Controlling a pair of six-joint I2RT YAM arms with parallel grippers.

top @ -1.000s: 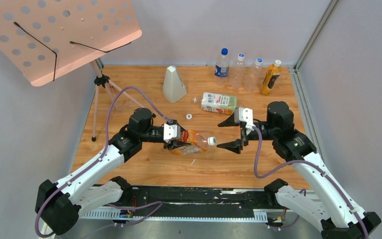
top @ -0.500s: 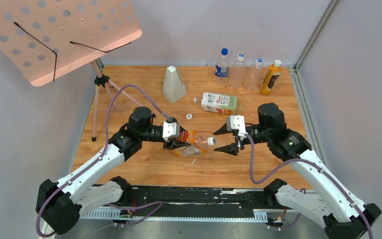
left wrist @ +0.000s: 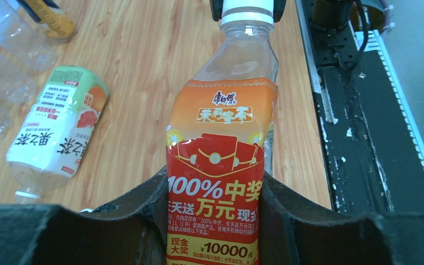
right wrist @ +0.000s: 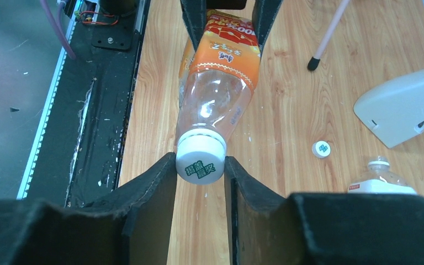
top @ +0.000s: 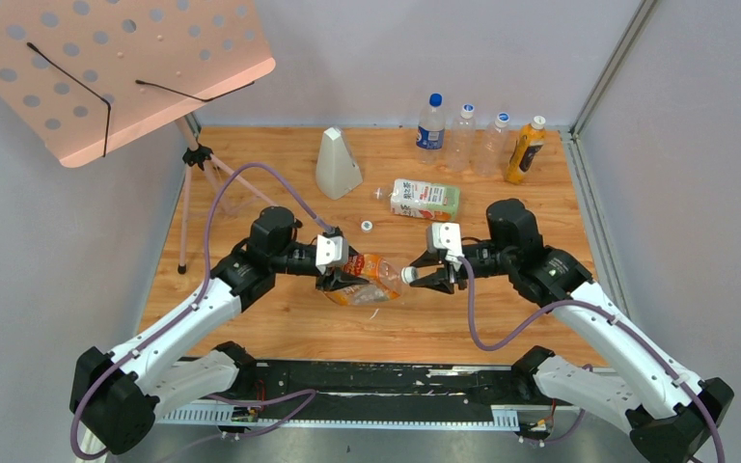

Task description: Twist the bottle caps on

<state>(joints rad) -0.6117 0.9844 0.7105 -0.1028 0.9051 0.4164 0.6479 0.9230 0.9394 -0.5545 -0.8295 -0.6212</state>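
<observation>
The smaller bottle (top: 374, 271), orange-labelled, hangs level above the tabletop (top: 396, 328) between the two arms. The left tool (top: 341, 281) is pressed onto its labelled body, one finger on each side, and the bottle's mouth points toward the right arm. On that mouth sits a white cap (right wrist: 200, 158). The right tool (right wrist: 200, 175) pinches it, both pads touching the cap's sides. The second cap (right wrist: 321, 149) lies loose on the tabletop, well apart from both tools. It is near the neck of the larger bottle (left wrist: 55, 130), which lies on its side.

The right wrist view shows green print on the cap's top and the pads' contact. From above, that cap is only a small white spot between dark fingers. The left wrist view shows the cap's lower ring against the neck. How far the cap is threaded on cannot be told.
</observation>
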